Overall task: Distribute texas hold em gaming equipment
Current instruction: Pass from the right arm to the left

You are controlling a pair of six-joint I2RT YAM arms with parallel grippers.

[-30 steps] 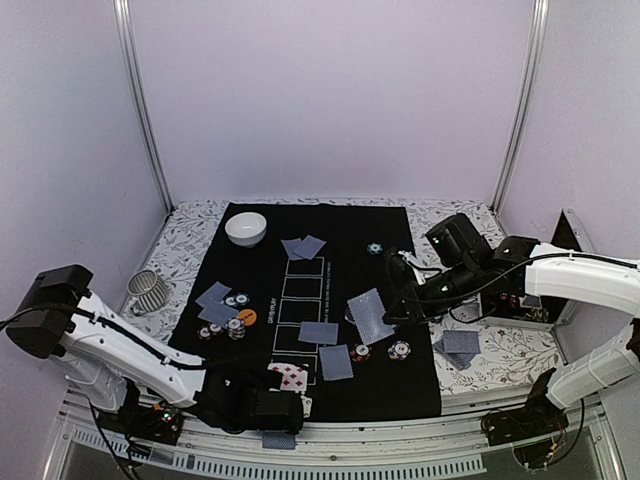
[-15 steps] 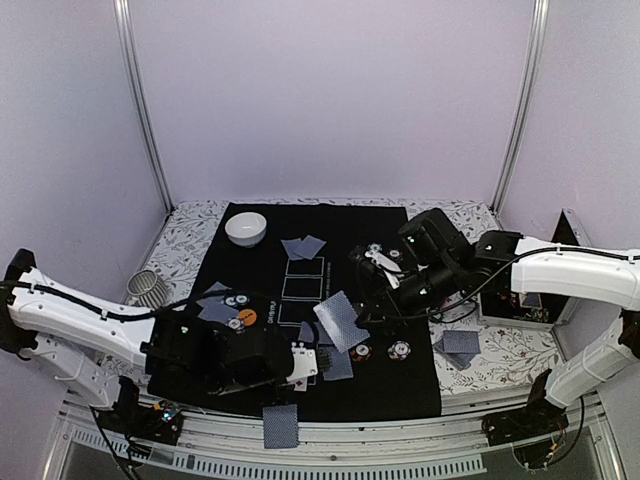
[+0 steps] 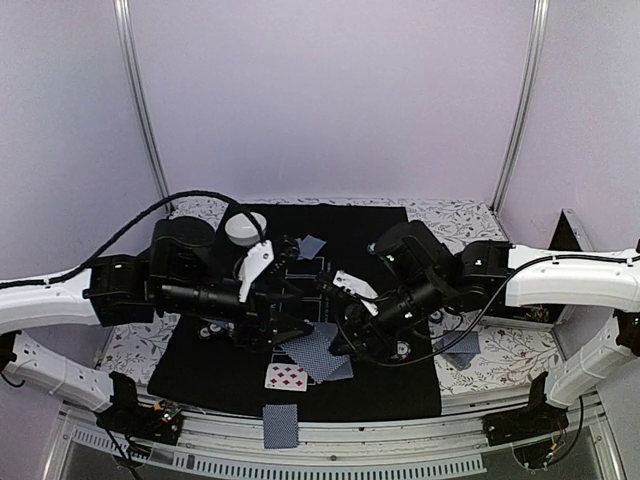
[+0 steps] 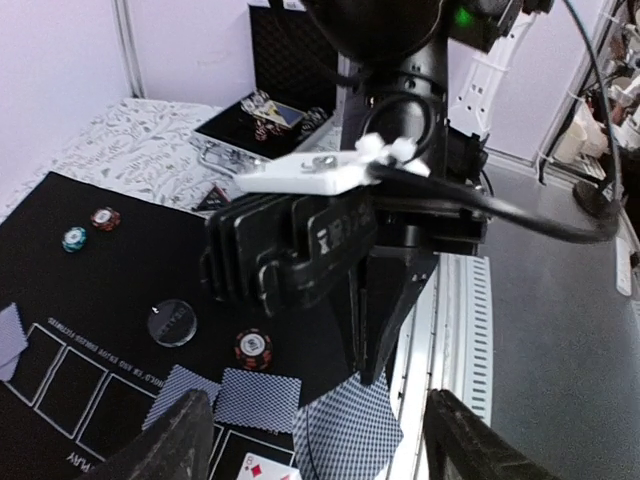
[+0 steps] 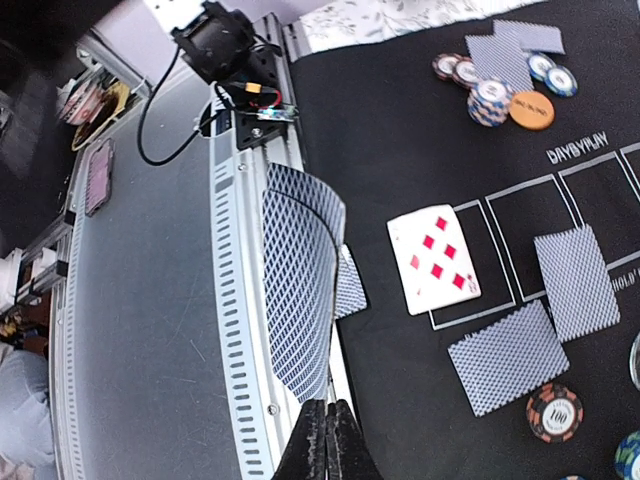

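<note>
Our right end effector is clenched on the lower edge of a grey-blue-backed playing card and holds it in the air over the middle of the worktop's near edge. The left end effector faces it, released, with its fingers wide on either side of the card and touching nothing.

We read this as a hand-over. The left should close squarely on the card's flat faces, clear of the right's tips. The right should let go only once that hold looks firm, since the card already bows.

Below, a face-up diamonds card and two face-down cards lie on the black mat, with a red-edged chip beside them. Another card rests on the near rail. Chip stacks and an orange button disc sit toward the left edge. The crowded arms are the main obstruction.
</note>
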